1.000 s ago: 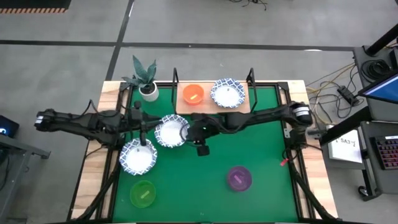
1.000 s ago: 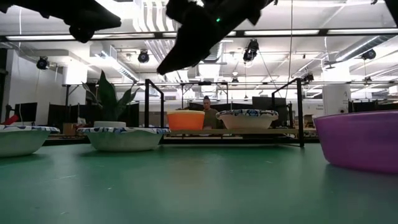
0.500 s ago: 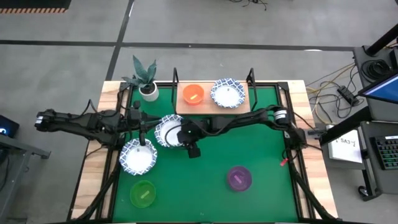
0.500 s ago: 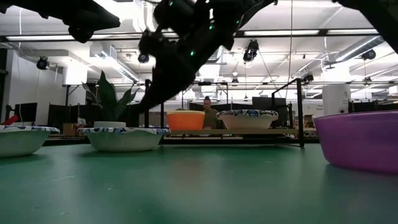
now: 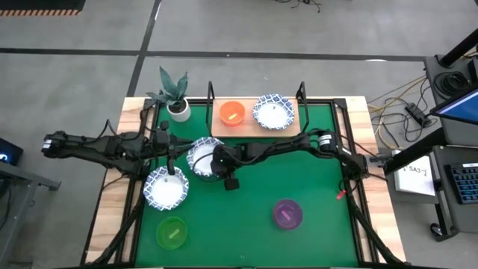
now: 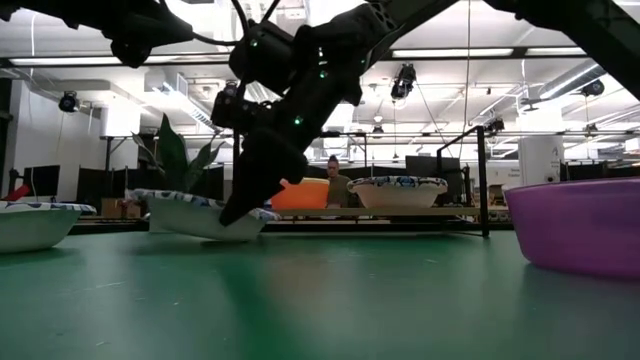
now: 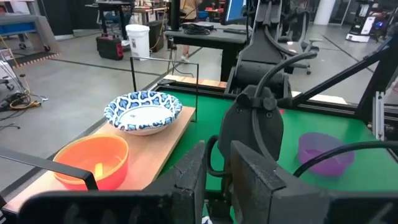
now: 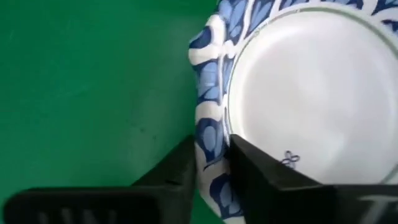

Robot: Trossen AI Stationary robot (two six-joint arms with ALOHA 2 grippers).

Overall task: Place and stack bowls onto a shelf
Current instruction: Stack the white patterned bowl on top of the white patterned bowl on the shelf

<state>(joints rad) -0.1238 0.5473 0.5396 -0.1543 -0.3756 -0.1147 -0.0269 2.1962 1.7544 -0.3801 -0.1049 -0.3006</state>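
From above, we see our right gripper [image 5: 216, 166] at the near edge of a blue-rimmed bowl [image 5: 202, 158] on the green table [image 5: 314, 187] just in front of the shelf [image 5: 250, 123], while our left gripper [image 5: 170, 155] waits beside it, its fingers nearly together and empty in its wrist view. At table height the bowl [image 6: 195, 214] tilts, one side lifted, mouth facing up and slightly aslant; being round, it has no long axis. Our right wrist view shows the fingers [image 8: 255, 165] clamped on the rim [image 8: 208, 146] alone, so we judge it could pivot or slip out during the lift.
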